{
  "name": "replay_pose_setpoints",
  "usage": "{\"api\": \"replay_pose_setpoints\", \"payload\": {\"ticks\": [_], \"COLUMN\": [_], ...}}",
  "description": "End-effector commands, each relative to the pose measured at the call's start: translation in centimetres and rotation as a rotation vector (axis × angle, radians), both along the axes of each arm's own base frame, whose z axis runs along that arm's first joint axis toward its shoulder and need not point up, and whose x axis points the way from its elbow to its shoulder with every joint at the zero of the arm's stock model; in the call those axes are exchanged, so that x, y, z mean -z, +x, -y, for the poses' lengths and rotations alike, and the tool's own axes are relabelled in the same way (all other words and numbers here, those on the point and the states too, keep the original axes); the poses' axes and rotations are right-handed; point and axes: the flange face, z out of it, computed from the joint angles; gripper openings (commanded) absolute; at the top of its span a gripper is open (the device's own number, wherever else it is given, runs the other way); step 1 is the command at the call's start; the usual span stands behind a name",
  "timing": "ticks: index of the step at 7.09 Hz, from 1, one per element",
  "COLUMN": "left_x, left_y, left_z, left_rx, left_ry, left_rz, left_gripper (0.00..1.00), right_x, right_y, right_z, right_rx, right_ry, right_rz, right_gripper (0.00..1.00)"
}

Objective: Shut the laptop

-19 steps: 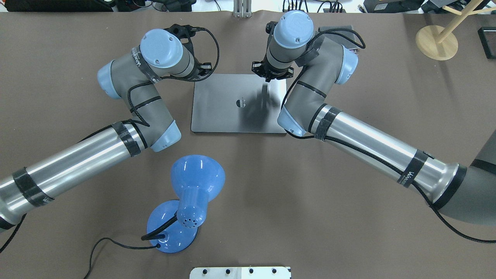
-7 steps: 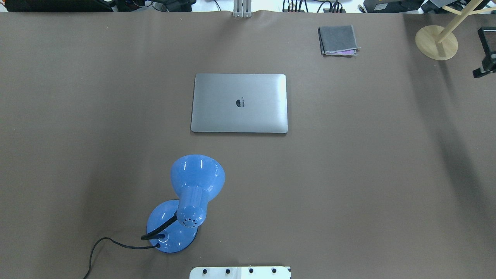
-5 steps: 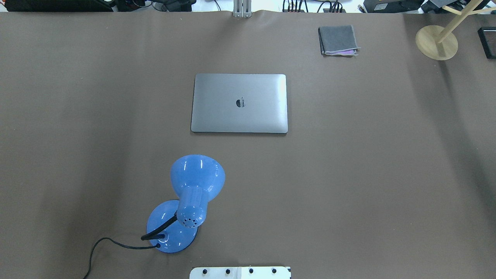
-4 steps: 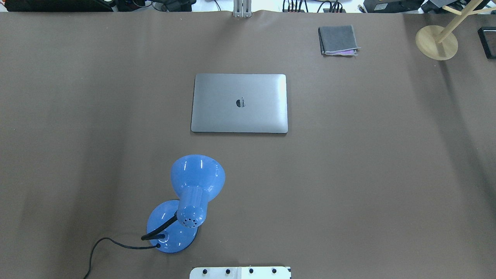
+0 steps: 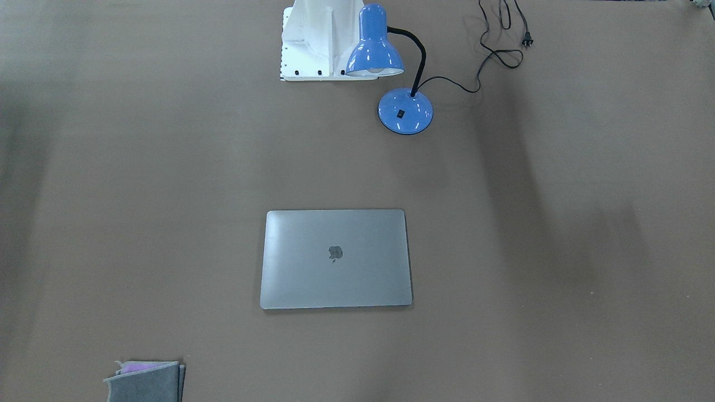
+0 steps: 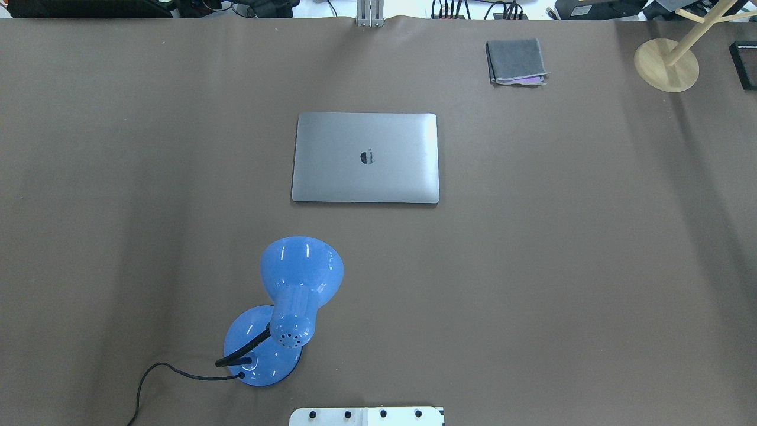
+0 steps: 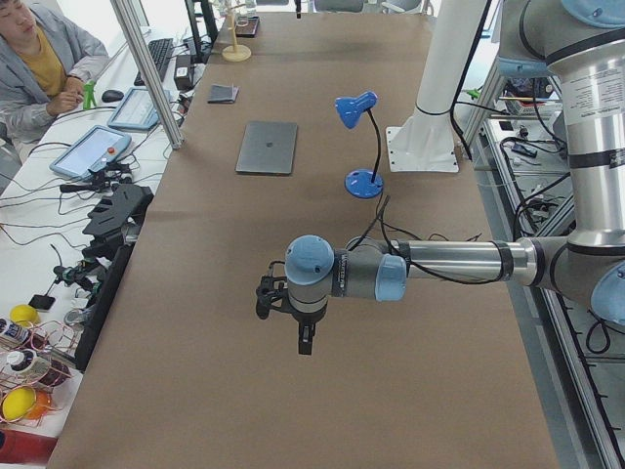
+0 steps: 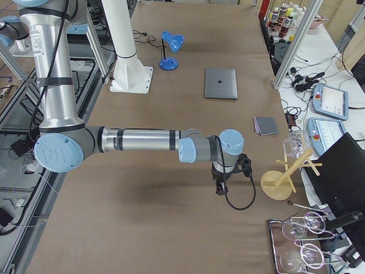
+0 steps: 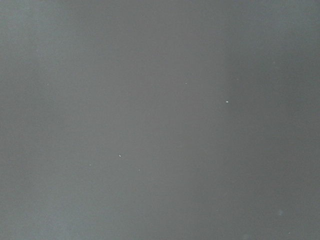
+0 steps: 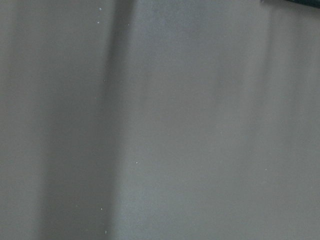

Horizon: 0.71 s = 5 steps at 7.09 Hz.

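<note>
Nearest the robot, a white base plate (image 6: 366,416) sits at the edge of the brown surface (image 6: 532,266). Just beyond it stands a blue lamp (image 6: 284,310), its black cord (image 6: 155,371) trailing off to the robot's left and its shade leaning toward the middle of the surface. Out at the two ends, the left pincer (image 7: 305,344) and the right pincer (image 8: 219,189) each hang pointing down over bare surface, well apart from everything else. They show only in the side views, so I cannot tell how wide either one stands. Both wrist cameras see only plain brown covering. Past the lamp, in the middle of the surface, lies the laptop (image 6: 365,158). It is shut flat, its grey lid up, with the dark apple logo at the centre and its edges square to the surface. Farther off to the robot's right lies a folded grey cloth (image 6: 516,61), and at the far right corner is a wooden stand (image 6: 665,65) on a round foot.
</note>
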Motion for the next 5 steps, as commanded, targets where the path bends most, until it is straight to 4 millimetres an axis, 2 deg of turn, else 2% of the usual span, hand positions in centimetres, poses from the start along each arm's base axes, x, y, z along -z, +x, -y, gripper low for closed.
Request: {"api": "replay_pose_setpoints", "payload": {"ticks": [1, 5], "left_x": [-0.53, -1.01], "left_y": [-0.1, -0.29], "left_z": [-0.32, -0.99], "left_rx": [-0.002, 0.005], "left_ry": [-0.011, -0.02], "left_rz": [0.004, 0.005], "left_gripper": [0.98, 0.98], "right_x": [-0.28, -0.16], "right_y": [-0.04, -0.14], "right_z": [-0.2, -0.17], "right_rx": [0.001, -0.005], "right_ry": [-0.006, -0.016], "right_rz": [0.005, 0.016], "right_gripper": [1.0, 1.0]}}
